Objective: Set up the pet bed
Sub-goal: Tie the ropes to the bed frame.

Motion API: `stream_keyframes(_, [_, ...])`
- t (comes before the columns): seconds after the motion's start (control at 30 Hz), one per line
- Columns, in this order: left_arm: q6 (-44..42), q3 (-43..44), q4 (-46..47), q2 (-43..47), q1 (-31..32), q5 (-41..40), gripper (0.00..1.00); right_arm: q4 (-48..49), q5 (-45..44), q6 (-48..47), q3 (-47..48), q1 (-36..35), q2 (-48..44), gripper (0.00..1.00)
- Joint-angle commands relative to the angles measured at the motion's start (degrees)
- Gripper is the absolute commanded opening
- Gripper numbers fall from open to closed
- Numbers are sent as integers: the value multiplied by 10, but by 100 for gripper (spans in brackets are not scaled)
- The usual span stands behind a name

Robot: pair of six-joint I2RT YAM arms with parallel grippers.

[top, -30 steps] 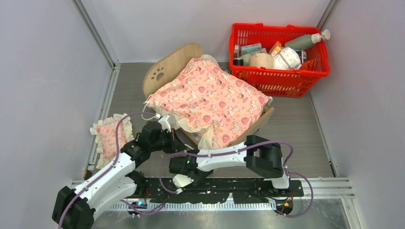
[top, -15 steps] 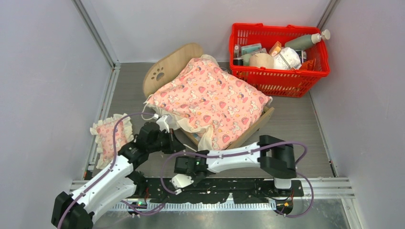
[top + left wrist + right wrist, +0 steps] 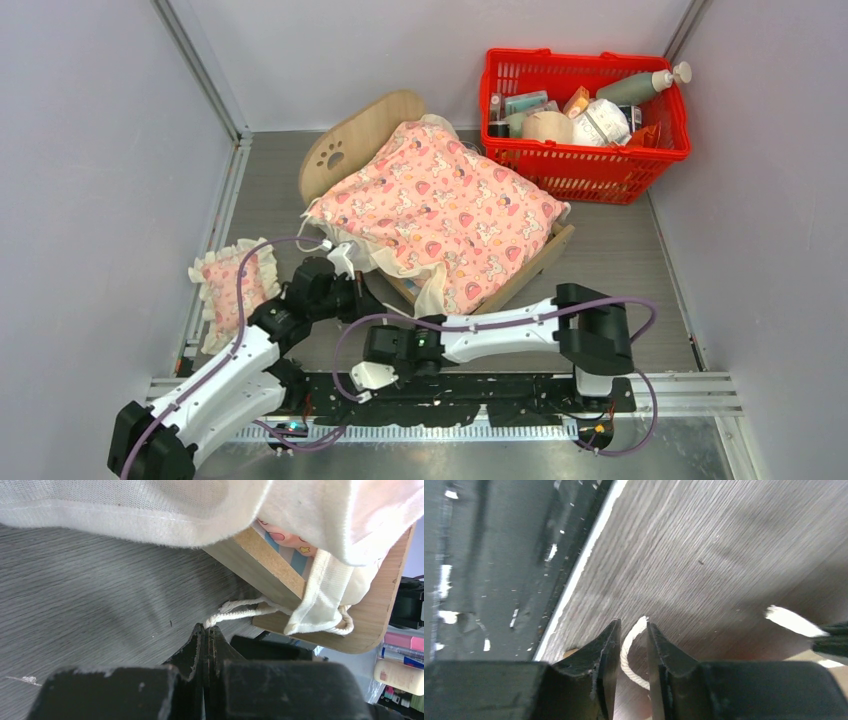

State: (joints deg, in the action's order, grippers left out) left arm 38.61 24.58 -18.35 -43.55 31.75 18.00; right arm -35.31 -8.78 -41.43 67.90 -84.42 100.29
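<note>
Plywood pet bed (image 3: pixel 360 135) sits mid-table (image 3: pixel 640 250) at an angle, paw-print headboard toward back-left. Pink blanket (image 3: pixel 440 210) covers the whole top, cream frill drooping over the near side rail. Blue-striped mattress (image 3: pixel 300 564) only peeks out above the rail in the left wrist view. The blanket's cream edge hangs off that rail next to a rounded end board, with its white cord (image 3: pixel 245 611) trailing down to the table.

Left gripper (image 3: pixel 205 628): clamped tight, cord end right at the tips, looks pinched.

Right gripper (image 3: pixel 633 626): low over the table beside the black base plate (image 3: pixel 484 555), fingers slightly apart. A loop of white cord lies in the gap, not squeezed. Can't tell if it's the same cord.

Both wrists crowd the bed's near-left corner; from the top view they hide their own fingertips.

Small frilled pillow (image 3: pixel 228 285) lies by the left wall, apart from the bed. Red basket (image 3: pixel 590 172), full of bottles and packets, is in the back-right corner, just beside the bed's far corner.
</note>
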Motion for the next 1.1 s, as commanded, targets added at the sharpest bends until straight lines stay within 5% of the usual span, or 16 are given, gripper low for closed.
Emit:
stream_keyframes(0.0, [-12,15,13,-9,-8,-6,0,-75,-52,20,51,17,48,34])
stream_keyframes(0.7, [-15,33,20,-39,-15,2,0,-173,-46,-1,87,40,145,47])
stream_keyframes(0.77, [-15,33,18,-38,-15,1,0,-163,-40,-1,84,41,147,41])
stream_keyframes(0.87, [-16,31,14,-35,-15,-1,0,-141,-35,-1,77,43,139,10])
stream_keyframes(1.07, [-20,21,10,-24,-15,-12,0,-67,-11,-11,38,33,60,5])
